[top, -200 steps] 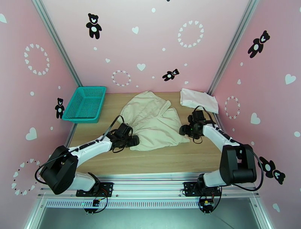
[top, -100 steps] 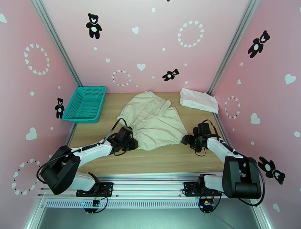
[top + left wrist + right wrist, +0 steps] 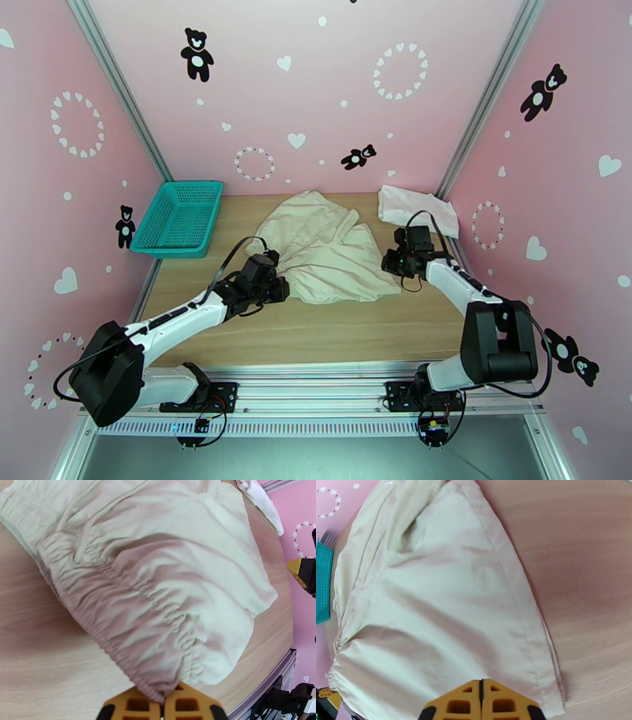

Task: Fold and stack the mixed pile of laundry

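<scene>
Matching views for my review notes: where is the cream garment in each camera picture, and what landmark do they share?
Top external: cream garment, middle of the wooden table.
Left wrist: cream garment across most of the picture, gathered waistband along its lower left edge.
Right wrist: cream garment over the left and centre, hem running down the right.
Shared landmark: the wooden table, bare beside it throughout.

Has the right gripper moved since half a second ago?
Yes. The right gripper, shut and empty above the cream garment's right edge, has moved toward the far side of the table, ending closer to the folded white T-shirt.
</scene>
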You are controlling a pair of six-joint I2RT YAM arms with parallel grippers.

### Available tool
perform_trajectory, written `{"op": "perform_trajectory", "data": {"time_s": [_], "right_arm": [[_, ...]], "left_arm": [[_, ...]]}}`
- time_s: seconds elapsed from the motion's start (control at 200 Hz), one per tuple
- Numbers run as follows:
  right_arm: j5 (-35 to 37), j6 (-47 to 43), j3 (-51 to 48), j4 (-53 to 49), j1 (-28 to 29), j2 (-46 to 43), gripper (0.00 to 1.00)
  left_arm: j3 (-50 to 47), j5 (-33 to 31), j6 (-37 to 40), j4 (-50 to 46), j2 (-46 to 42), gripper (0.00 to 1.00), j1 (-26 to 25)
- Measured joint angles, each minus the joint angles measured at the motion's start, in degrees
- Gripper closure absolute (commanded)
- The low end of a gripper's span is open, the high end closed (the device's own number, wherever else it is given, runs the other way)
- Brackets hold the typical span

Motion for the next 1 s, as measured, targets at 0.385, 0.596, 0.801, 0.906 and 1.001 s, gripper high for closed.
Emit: {"op": "perform_trajectory", "data": {"time_s": [0.385,0.596,0.801,0.906,1.001], "right_arm": [[-2.3,2.6,-13.9,-4.3,-8.4,-5.6,0.40],[-7.6,5.3,-17.3,3.0,-7.9,-0.5,0.56],[-7.5,3.3,-11.7,3.6,-6.7,5.1,0.92],[-4.6,1.7,-5.7,-0.8,-5.2,4.4,1.00],[-1.0,0.4,0.9,-6.8,-2.6,1.7,1.00]], "left_arm": [[4.4,-1.0,2.4,-3.0,-0.3,1.00,0.1],[4.4,-0.9,3.1,-4.4,-0.3,1.00,0.4],[4.4,-1.0,3.4,-4.7,-0.3,1.00,0.5],[4.0,-1.0,3.6,-4.8,-1.2,1.00,0.8],[3.8,-1.0,3.8,-5.7,-2.8,1.00,1.2]]}}
